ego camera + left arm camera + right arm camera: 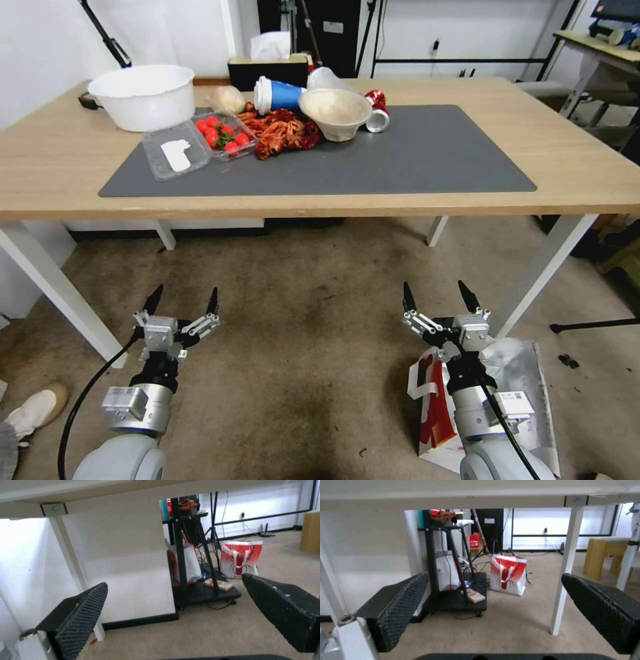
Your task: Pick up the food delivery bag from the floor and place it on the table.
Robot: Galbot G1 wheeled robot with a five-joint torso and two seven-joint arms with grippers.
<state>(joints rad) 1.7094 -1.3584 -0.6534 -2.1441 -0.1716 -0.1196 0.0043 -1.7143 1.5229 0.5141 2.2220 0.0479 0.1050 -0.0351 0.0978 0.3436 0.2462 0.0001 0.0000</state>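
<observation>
Both end effectors are spread and empty: left end effector (183, 303) and right end effector (439, 297) are held low in front of the base, fingertips aimed toward the worktop (587, 167), above the floor (300, 347). Looks like a ready pose, nothing gripped yet. The food delivery bag (527, 380) sits on the floor directly under and beside the right arm, partly hidden by that wrist; the foil lining, a red side and a white strap handle are visible. My read: the right arm is the natural one for the pick, but it points past the bag, so it would need to pull back and tilt down to reach the handles. Worktop landing zone: the dark grey mat (433, 160) is bare on its right half; the white basin (143, 97), strawberry tray (223, 135), crayfish pile (283, 132), blue cup (279, 95) and bowl (335, 113) crowd the left and back, so right side is where the bag fits. View differences: the head view gives the bag and worktop top. The wrist views look under the worktop instead, showing spread pads (81, 616) (600, 610), a white worktop leg (565, 580), a black cart (453, 580), and a different red-and-white bag (508, 577) well beyond the worktop; that's not the target.
</observation>
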